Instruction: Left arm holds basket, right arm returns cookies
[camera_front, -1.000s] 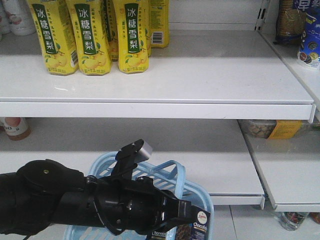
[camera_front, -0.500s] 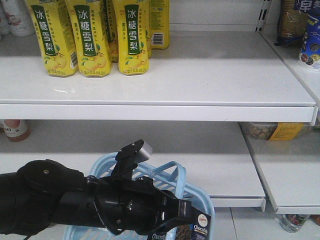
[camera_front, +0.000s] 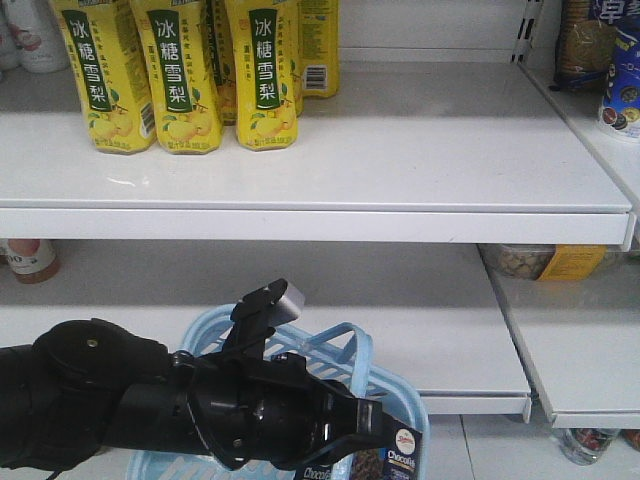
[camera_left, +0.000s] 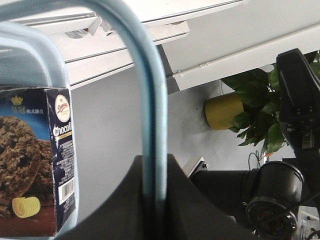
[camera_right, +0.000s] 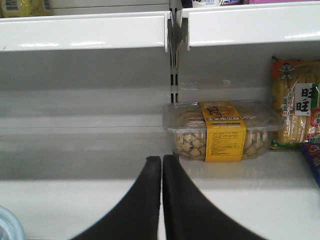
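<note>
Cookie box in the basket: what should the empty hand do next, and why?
Probably swing the right gripper down toward the cookies: it is shut, empty and facing the shelf, while the cookies stand in the basket held by the left gripper.

Drink bottles are set in a group at the back left of the top shelf. Under it a lower shelf is found, and one small bottle is placed at its far left end. A side shelf is joined on at the right. A snack tub is laid on it, with a snack bag just to its right. The basket is held low down, in front of the lower shelf. The left arm is stretched in from the left, in front of the basket. The cookie box is stood in the basket, at its right side. One handle is caught in the left gripper.
</note>
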